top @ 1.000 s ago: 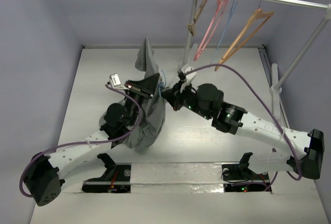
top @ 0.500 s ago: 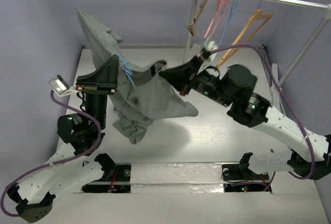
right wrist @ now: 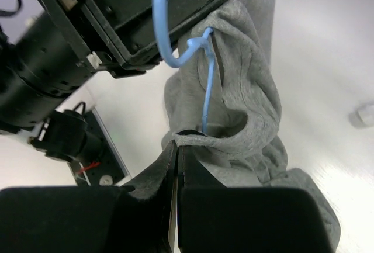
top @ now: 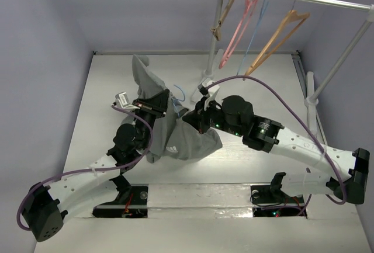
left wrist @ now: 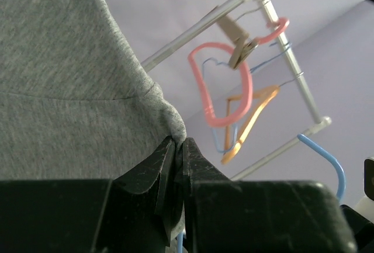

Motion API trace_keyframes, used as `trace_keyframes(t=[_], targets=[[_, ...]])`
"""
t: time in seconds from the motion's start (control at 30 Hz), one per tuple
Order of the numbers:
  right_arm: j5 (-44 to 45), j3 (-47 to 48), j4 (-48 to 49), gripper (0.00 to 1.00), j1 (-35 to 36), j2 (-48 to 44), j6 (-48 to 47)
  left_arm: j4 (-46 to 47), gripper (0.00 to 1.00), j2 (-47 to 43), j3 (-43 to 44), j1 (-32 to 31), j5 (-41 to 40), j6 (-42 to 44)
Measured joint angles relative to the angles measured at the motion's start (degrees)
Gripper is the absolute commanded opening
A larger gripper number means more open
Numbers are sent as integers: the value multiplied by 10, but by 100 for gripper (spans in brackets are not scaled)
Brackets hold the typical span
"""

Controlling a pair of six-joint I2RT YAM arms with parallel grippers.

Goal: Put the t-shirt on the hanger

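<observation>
Biggest change, in the plain grey soft-cloth t-shirt: half a second back hoisted high and stretched wide between the two arms, now hanging bunched over the middle of the white table, with the small white chest logo facing up. Reads as a shake-out finished. Cloth slack again, shoulders probably not seated yet.

Arms: both drawn in close over the hanging cloth. Left elbow folded, right reaching in from the right side.

Jaws of left gripper: closed to a sliver, pinching a hemmed edge of the cloth beside a seam. Jaws of right gripper: likewise clamped on a rolled rim of cloth, seemingly the collar.

Last, thin light-blue wire hanger: hook poking out between the two grippers, stem running down into the opening, body hidden inside the shirt. Reach into the shoulders: cannot tell.
</observation>
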Motion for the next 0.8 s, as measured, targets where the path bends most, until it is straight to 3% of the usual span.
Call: trace_keyframes(t=[0.4, 0.8], targets=[[33, 41, 34, 0, 3, 51, -5, 69, 0, 15, -5, 0, 1, -36], [88, -16, 93, 1, 3, 71, 2, 71, 0, -20, -78, 0, 29, -112]])
